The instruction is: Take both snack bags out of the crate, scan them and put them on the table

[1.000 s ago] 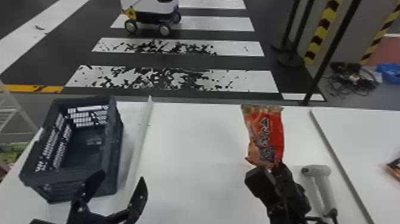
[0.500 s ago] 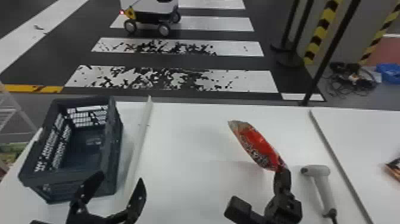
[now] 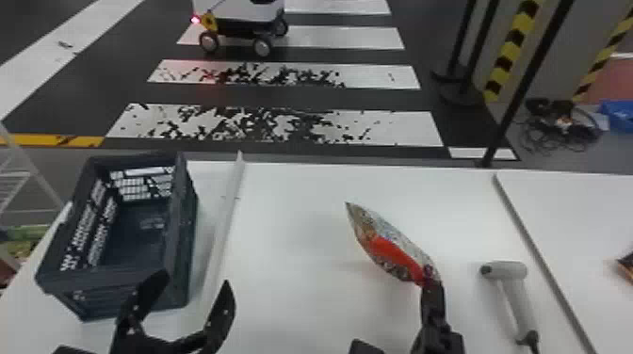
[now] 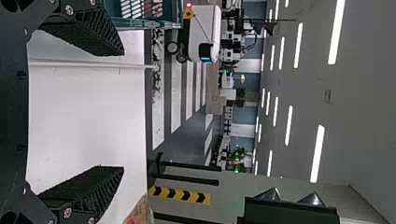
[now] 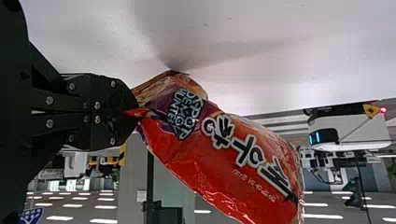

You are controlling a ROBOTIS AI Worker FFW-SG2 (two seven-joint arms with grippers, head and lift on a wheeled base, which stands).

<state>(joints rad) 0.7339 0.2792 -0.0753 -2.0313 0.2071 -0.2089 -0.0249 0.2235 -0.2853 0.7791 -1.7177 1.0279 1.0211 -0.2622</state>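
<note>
Head view: the right end effector (image 3: pixel 431 285) has swung toward 9 o'clock and turned over the last second; the snack bag (image 3: pixel 395 254), first broadside, is now nearly edge-on, tilting toward 11 o'clock from the pinched end. That looks like presenting another side for scanning, or lining up to lay it down; whether it has been scanned I cannot tell. The scanner (image 3: pixel 515 282) lies on the tabletop (image 3: pixel 292 292) at 3 o'clock from the pinch, dark end toward 9 o'clock; it sits near enough that a swing back could knock it. The left end effector (image 3: pixel 195 280) is parked, spread, at 7 o'clock, by the near side of the crate (image 3: pixel 94 301); a raised strip (image 3: pixel 223 235) runs between crate and bag. An orange packet (image 3: pixel 626 266) at the 3 o'clock edge, past the seam (image 3: pixel 541 259), may be the other bag.

Left wrist view: the two fingers stand wide apart, nothing between them; a corner of the bag shows beyond.

Right wrist view: the fingers are pressed together on one end of the bag, its printed face visible; whether its lower edge touches the tabletop I cannot tell.
</note>
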